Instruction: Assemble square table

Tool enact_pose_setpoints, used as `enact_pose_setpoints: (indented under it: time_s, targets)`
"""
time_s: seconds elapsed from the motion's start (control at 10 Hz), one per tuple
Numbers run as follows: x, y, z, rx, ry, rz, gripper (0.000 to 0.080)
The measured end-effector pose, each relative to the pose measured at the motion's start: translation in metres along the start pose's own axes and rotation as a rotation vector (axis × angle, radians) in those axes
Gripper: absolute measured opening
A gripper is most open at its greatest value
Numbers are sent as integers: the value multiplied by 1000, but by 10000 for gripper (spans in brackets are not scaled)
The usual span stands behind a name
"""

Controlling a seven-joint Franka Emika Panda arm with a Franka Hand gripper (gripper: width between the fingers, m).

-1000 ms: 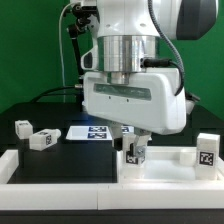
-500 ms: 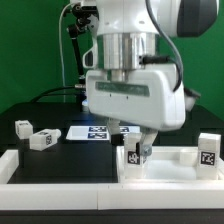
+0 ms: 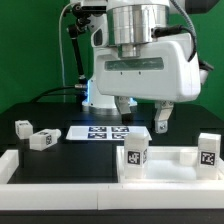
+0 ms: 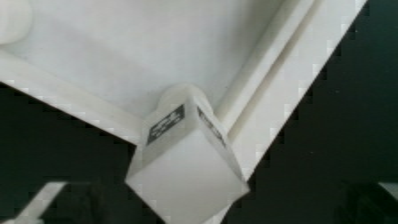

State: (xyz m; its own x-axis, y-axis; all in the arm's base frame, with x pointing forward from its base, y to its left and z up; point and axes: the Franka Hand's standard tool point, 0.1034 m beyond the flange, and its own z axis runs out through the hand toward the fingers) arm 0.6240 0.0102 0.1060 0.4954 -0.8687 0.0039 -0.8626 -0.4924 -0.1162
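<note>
Gripper [image 3: 142,118] wide open, empty — above a leg [image 3: 135,152] standing, seemingly upright, on the square top [image 3: 170,165].

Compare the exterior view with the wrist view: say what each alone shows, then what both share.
Exterior view only: the open gripper hanging above the parts, a second upright leg, two lying legs and the marker board. Wrist view only: the rim seen from above, meeting in a corner at the leg. Both: the near upright leg standing on the square top.
</note>
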Motion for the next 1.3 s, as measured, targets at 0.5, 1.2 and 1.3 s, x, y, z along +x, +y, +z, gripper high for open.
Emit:
enact_pose_setpoints:
  time_s: [0.5, 1.2, 1.3]
  targets:
    - [-32, 10, 1, -17, -24, 115, 649]
    - [-58, 24, 21, -9, -55, 213, 649]
    - [-58, 25, 21, -11, -55, 215, 649]
